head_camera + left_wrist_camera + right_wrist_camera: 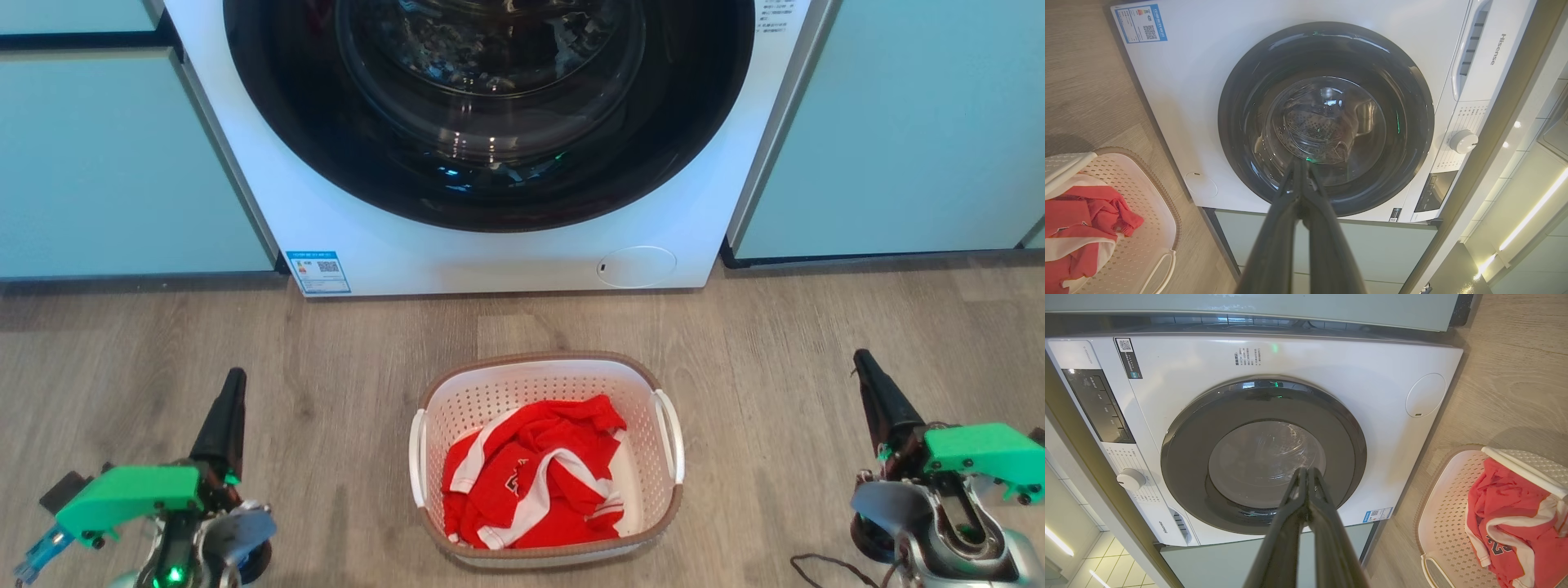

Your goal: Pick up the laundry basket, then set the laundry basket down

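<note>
The laundry basket (545,384) is white with perforated walls, a brown rim and two white side handles. It stands on the wooden floor in front of the washing machine, with a red and white garment (535,478) inside. My left gripper (233,384) is shut and empty, well left of the basket. My right gripper (864,366) is also shut and empty, well to its right. The basket (1143,212) appears at the lower left of the left wrist view, and the basket (1447,506) at the lower right of the right wrist view. Both grippers (1300,163) (1306,471) point at the machine door.
A white front-loading washing machine (490,253) with a dark round door (490,106) stands close behind the basket. Pale green cabinet fronts (106,163) flank it on both sides. Wooden floor (343,351) lies between each gripper and the basket.
</note>
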